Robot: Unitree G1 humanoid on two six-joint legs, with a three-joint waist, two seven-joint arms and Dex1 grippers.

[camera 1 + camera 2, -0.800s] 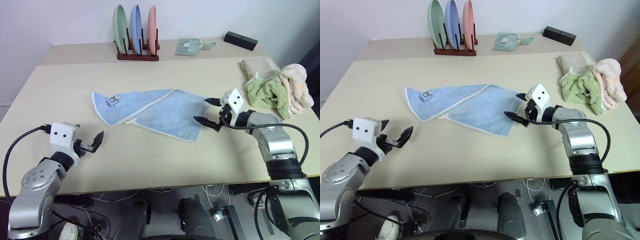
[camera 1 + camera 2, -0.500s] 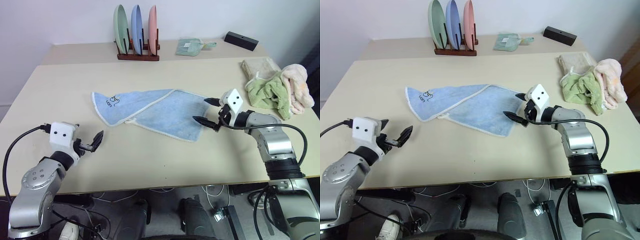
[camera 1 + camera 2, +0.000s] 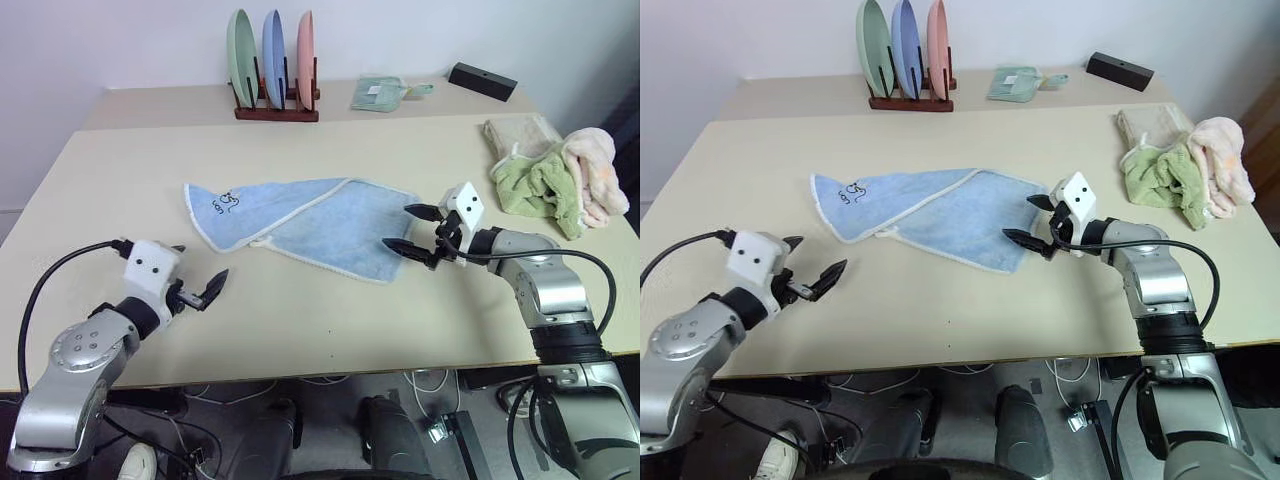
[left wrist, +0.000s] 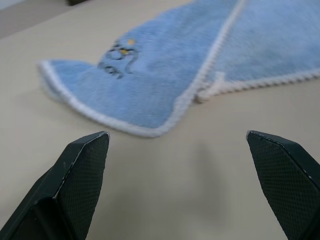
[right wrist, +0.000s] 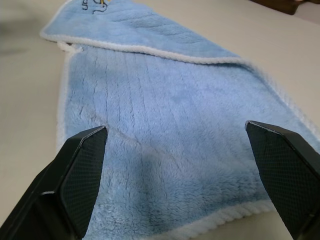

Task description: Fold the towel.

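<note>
A broad beige desk (image 3: 330,310) with a smooth matte top carries the work, and a light blue towel (image 3: 310,225) lies flat near its middle, soft terry cloth with a ribbed nap and a whitish corded hem. One portion is already laid diagonally over the rest, so the cloth forms an uneven wedge, not a neat rectangle; a small dark printed mark (image 3: 224,203) sits near its left corner. Judging by that loose overlap, the folding looks barely begun, with squaring and at least one further fold left to do. At the right edge of the desk a crumpled heap of lime-green (image 3: 532,183) and pale pink (image 3: 598,180) towels lies well apart from the blue one, with a cream cloth (image 3: 517,133) behind it. At the back stands a dark wooden rack (image 3: 275,108) holding three upright glossy plates, green, blue and pink, beside a small pale green dustpan (image 3: 378,93) and a flat black box (image 3: 481,80). The right claw (image 3: 413,230) hangs just at the towel's right edge with its black textured fingers spread wide and nothing between them. The left claw (image 3: 199,295) is over bare desk near the front left, apart from the towel's near hem, likewise spread wide and empty.
</note>
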